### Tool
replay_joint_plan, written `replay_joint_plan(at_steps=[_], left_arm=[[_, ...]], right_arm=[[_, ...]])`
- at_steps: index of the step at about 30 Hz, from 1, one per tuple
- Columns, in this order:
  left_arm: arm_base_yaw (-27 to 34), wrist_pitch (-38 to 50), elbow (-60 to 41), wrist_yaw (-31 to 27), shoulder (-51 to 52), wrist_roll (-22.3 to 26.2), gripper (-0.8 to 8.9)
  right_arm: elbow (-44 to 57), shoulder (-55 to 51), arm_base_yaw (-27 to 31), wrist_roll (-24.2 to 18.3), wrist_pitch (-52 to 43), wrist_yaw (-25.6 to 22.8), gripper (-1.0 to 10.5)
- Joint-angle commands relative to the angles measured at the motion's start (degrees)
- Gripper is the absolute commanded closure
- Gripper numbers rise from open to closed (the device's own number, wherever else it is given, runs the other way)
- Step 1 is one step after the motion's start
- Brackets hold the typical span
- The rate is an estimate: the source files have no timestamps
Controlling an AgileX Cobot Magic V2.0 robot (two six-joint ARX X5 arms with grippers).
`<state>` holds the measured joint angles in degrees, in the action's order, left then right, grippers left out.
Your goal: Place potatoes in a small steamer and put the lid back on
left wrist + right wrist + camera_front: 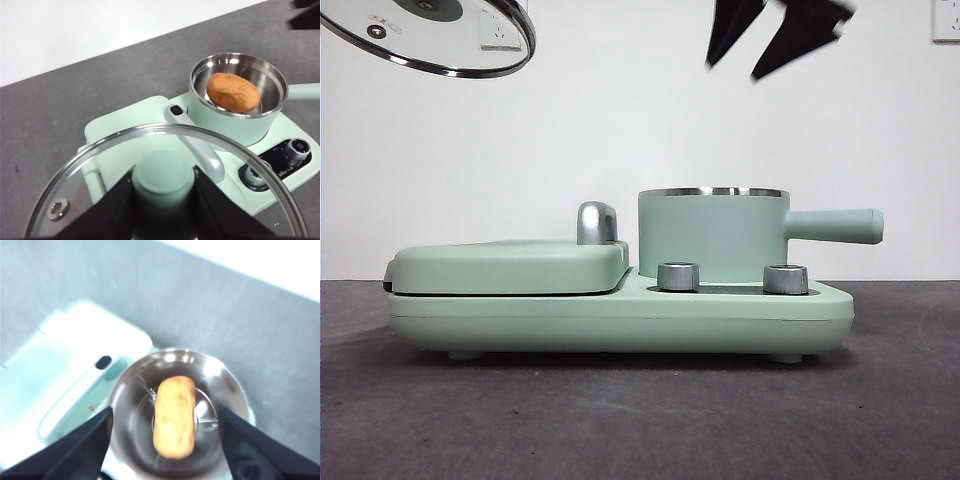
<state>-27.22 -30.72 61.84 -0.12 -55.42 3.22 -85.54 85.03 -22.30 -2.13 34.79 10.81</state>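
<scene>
The orange-brown potato (233, 91) (174, 416) lies inside the small steamer (714, 234) (239, 95), a mint-green pot with a steel rim and straight side handle, standing on the cooker's right half. My left gripper (163, 186) is shut on the mint-green knob of the glass lid (165, 180) (440, 35), held high at the upper left, well apart from the pot. My right gripper (165, 440) (775, 35) hangs open above the steamer, nothing between its jaws. From the front the potato is hidden by the pot wall.
The mint-green cooker base (620, 315) carries a flat covered griddle (510, 265) with a chrome handle (597, 222) on its left half and two steel knobs (678, 276) at the front. Dark grey table all around, white wall behind.
</scene>
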Motion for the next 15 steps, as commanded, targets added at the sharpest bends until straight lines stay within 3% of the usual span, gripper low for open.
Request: replay_joint_plan(at_steps=[1, 4, 7, 15], left_arm=[[-0.1, 1.6, 0.9, -0.1, -0.9, -1.0, 8.04], [-0.2, 2.1, 0.9, 0.3, -2.3, -1.0, 8.04], [-0.3, 3.3, 0.9, 2.5, -4.2, -1.0, 8.04], [-3.0, 10.6, 0.9, 3.6, -12.2, -1.0, 8.04]], right_arm=[[10.7, -6.7, 1.0, 1.5, -3.5, -0.3, 6.3], [24.8, -18.6, 2.6, 2.1, -7.0, -0.4, 6.3], [32.0, -26.0, 4.0, 2.1, -7.0, -0.4, 6.3], [38.4, -38.8, 7.3, 3.1, 0.4, -0.4, 6.3]])
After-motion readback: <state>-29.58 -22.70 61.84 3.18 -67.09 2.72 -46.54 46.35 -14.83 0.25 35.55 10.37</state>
